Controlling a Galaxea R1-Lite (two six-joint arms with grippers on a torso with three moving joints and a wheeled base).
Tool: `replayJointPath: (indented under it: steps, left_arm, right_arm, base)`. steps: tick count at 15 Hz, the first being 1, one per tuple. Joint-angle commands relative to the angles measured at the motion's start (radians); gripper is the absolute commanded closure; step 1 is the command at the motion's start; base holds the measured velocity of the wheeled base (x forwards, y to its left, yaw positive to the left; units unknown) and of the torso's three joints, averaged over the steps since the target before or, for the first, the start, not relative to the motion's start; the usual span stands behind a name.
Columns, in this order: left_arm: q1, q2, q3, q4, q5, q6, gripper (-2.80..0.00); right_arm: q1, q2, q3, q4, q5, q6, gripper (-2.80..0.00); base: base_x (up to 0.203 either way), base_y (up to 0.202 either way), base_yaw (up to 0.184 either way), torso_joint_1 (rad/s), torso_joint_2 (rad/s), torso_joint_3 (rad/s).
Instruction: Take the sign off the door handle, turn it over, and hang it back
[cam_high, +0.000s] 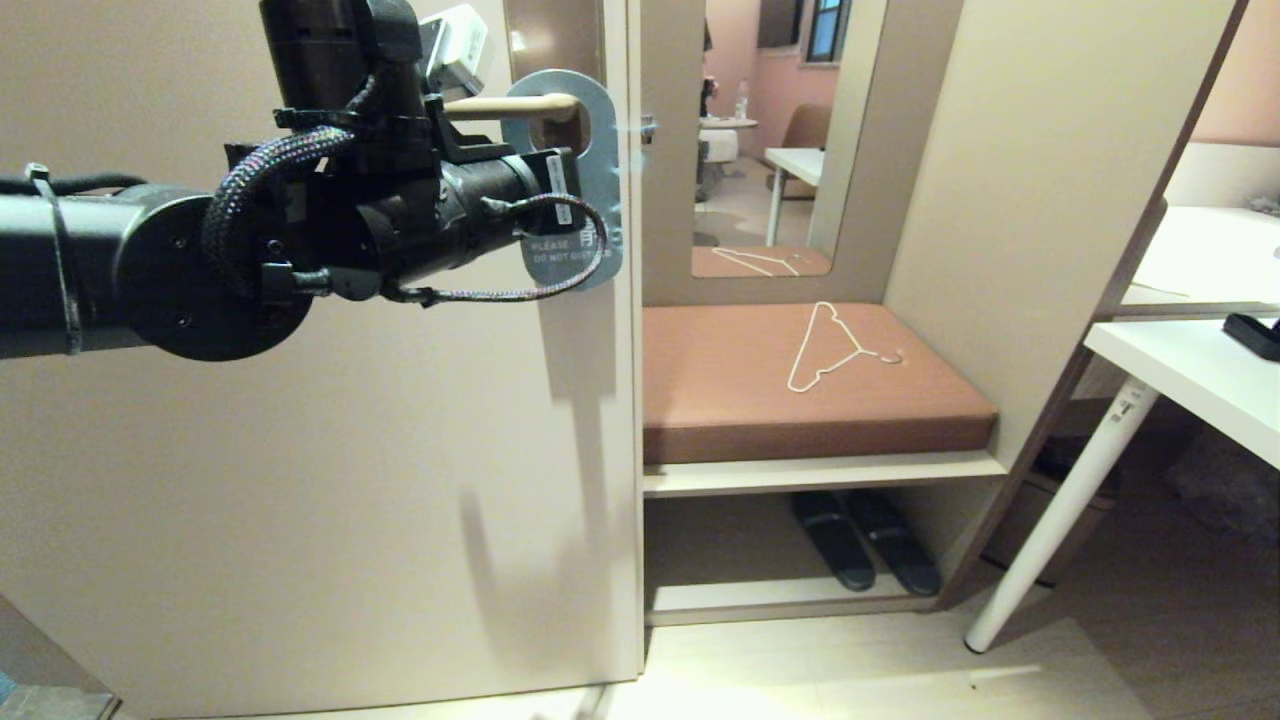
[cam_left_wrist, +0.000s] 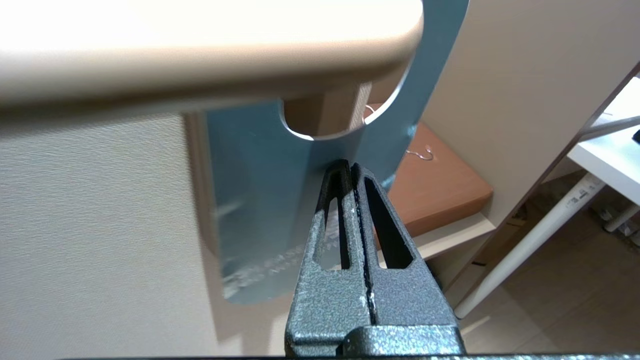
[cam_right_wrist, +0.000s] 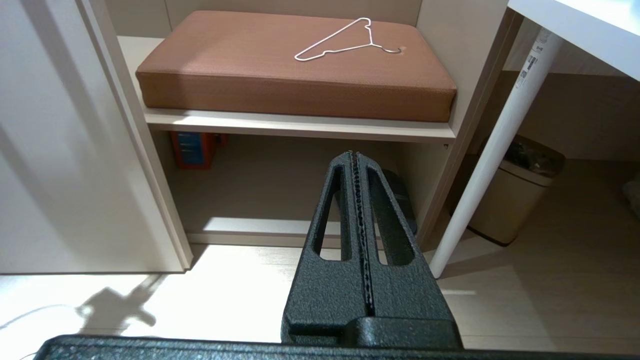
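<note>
A: What do we have in the left gripper (cam_left_wrist: 348, 167), in front of the sign (cam_left_wrist: 260, 200) just under its hole?

B: Nothing; the sign is still on the handle (cam_left_wrist: 210, 60), which runs through that hole; the sign hangs flat by the door.

A: Its look?

B: Blue side out, white "DO NOT DISTURB" low down. Our right gripper (cam_right_wrist: 356, 157) is closed, empty, parked low.

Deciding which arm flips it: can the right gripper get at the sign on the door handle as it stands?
Probably not. The right gripper hangs low, shut, facing the shelf under the cushion. The left gripper is shut and empty in front of the sign just under the door handle.
</note>
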Motion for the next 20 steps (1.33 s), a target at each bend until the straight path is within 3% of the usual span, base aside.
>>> replayJointPath:
  steps: [1, 8, 10, 15, 20]
  left_arm:
    - [-0.006, -0.032, 0.005, 0.001, 0.002, -0.001, 0.0]
    - [-0.022, -0.223, 0.176, 0.023, 0.011, 0.015, 0.0]
    - [0.013, -0.303, 0.268, 0.024, 0.01, 0.052, 0.0]
    - [0.187, -0.505, 0.48, 0.024, 0.005, 0.164, 0.0]
    - [0.216, -0.698, 0.66, 0.021, 0.012, 0.191, 0.0]
  right_arm:
    - [0.0, 0.002, 0.0, 0.0, 0.001, -0.002, 0.0]
    - [0.0, 0.002, 0.0, -0.001, -0.002, 0.013, 0.0]
    - [0.001, 0.002, 0.0, 0.0, -0.002, 0.013, 0.0]
    - [0.001, 0.002, 0.0, -0.001, -0.002, 0.013, 0.0]
    - [0.001, 0.002, 0.0, 0.0, -0.002, 0.013, 0.0]
  base:
    - [0.0, 0.0, 0.0, 0.0, 0.0, 0.0]
    - [0.0, 0.0, 0.0, 0.0, 0.0, 0.0]
    - [0.0, 0.0, 0.0, 0.0, 0.0, 0.0]
    - [0.0, 0.0, 0.0, 0.0, 0.0, 0.0]
    - [0.0, 0.0, 0.0, 0.0, 0.0, 0.0]
